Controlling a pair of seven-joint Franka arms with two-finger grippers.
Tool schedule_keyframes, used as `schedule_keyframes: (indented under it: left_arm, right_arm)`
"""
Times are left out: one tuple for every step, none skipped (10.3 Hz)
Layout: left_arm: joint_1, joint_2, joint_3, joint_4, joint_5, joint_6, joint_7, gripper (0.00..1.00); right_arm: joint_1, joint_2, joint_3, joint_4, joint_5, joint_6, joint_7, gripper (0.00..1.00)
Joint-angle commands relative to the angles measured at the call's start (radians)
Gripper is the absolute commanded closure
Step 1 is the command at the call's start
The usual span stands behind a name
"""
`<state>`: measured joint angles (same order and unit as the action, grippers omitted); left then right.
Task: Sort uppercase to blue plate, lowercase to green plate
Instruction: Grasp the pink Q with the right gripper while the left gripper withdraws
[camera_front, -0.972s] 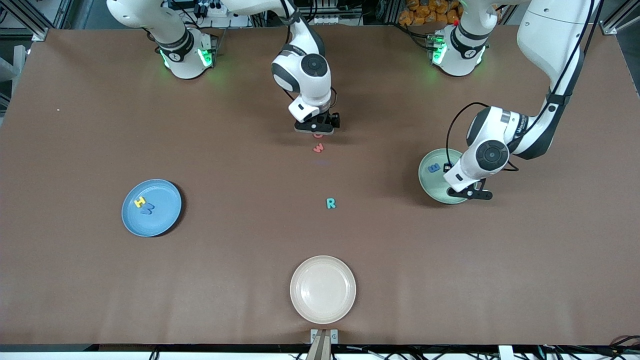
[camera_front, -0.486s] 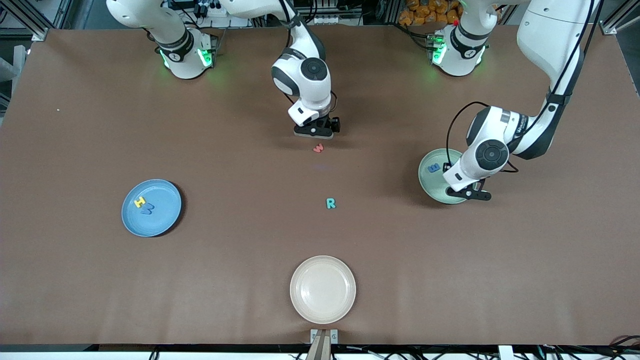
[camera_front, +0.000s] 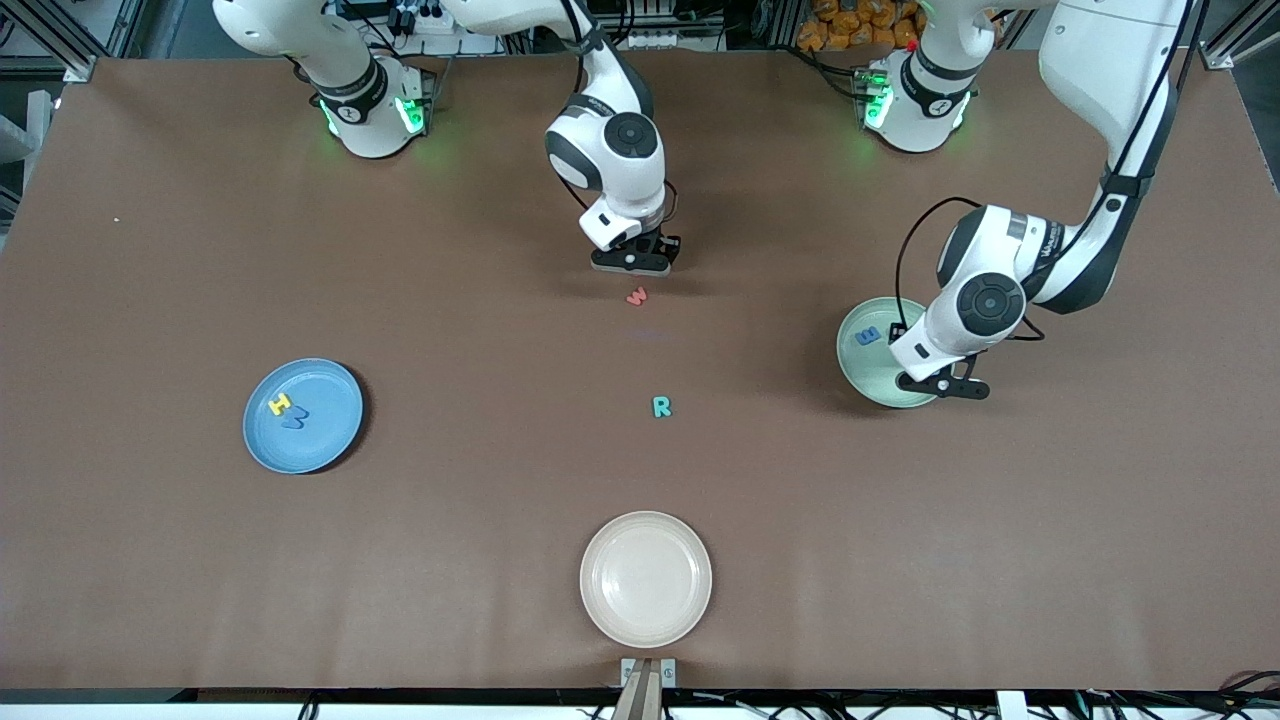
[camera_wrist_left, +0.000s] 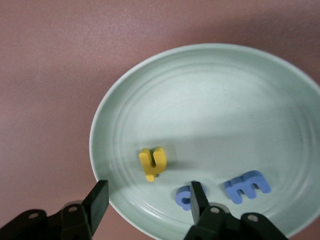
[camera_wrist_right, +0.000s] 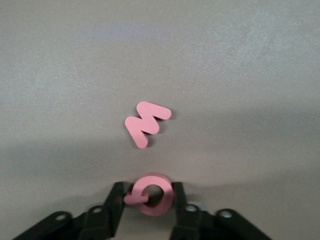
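My right gripper is closing on the red Q, low over the table's middle. The red w lies just nearer the front camera. The teal R lies nearer still. The blue plate holds the yellow H and the blue M. My left gripper is open and empty over the green plate's rim. That plate holds the blue m, a blue rounded letter and a yellow h-like letter.
A cream plate stands near the table's front edge, in line with the teal R. The two plates with letters stand toward opposite ends of the table.
My right gripper has come down over the red Q and is closing on it, hiding it in the front view. My left gripper has shifted slightly over the green plate's rim.
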<state>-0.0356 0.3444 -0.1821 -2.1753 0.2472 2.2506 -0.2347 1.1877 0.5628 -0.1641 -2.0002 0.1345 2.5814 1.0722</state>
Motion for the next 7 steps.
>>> schedule_keyframes:
  left_arm:
    - [0.002,-0.044,-0.023,0.015,-0.077,-0.086,-0.002,0.26]
    - [0.003,-0.064,-0.039,0.018,-0.109,-0.133,-0.003,0.26]
    - [0.002,-0.074,-0.059,0.028,-0.146,-0.157,-0.021,0.24]
    - [0.002,-0.074,-0.071,0.041,-0.167,-0.166,-0.058,0.19]
    - [0.000,-0.073,-0.085,0.052,-0.219,-0.166,-0.096,0.19]
    - [-0.004,-0.068,-0.094,0.070,-0.288,-0.166,-0.119,0.19]
    - [-0.016,-0.061,-0.094,0.090,-0.340,-0.166,-0.141,0.19]
  right_arm:
    - [0.012,0.019,-0.005,0.009,-0.013,0.011,0.020,1.00]
    - [0.010,0.017,-0.005,0.011,-0.015,0.011,0.020,1.00]
    - [0.007,0.011,-0.005,0.009,-0.015,0.010,0.018,1.00]
    - [0.006,-0.001,-0.015,0.009,-0.015,0.006,0.018,1.00]
    - [0.006,-0.021,-0.034,0.009,-0.015,0.000,0.015,1.00]
    - [0.000,-0.041,-0.050,0.009,-0.016,-0.009,0.005,1.00]
    - [0.001,-0.053,-0.081,0.009,-0.018,-0.012,-0.015,1.00]
